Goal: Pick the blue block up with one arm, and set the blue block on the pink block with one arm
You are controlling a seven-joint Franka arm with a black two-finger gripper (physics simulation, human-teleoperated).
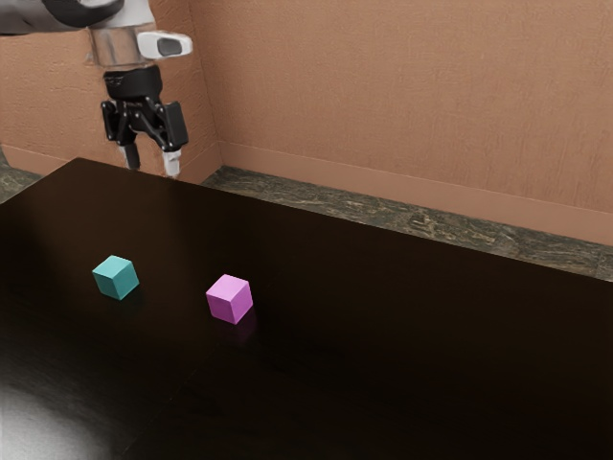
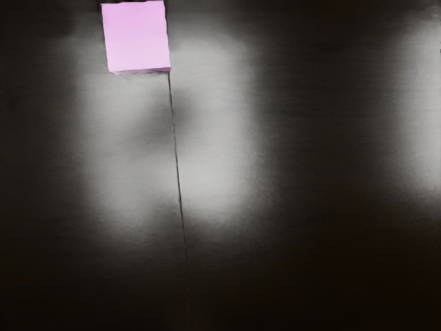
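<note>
A small blue-green block [image 1: 116,277] rests on the dark table [image 1: 383,316] toward the exterior view's left. About a hand's width to its right lies the pink block [image 1: 230,298], apart from it. My gripper [image 1: 150,161] hangs high above the table's far left edge, well above and behind the blue block, its two white-tipped fingers spread open with nothing between them. In the wrist view the pink block [image 2: 136,36] sits on the glossy tabletop, off to one side of my hand.
A thin seam line [image 2: 178,193] runs across the tabletop [image 2: 289,207] from the pink block. Behind the table are a stone floor strip [image 1: 402,216] and a brown wall [image 1: 412,86].
</note>
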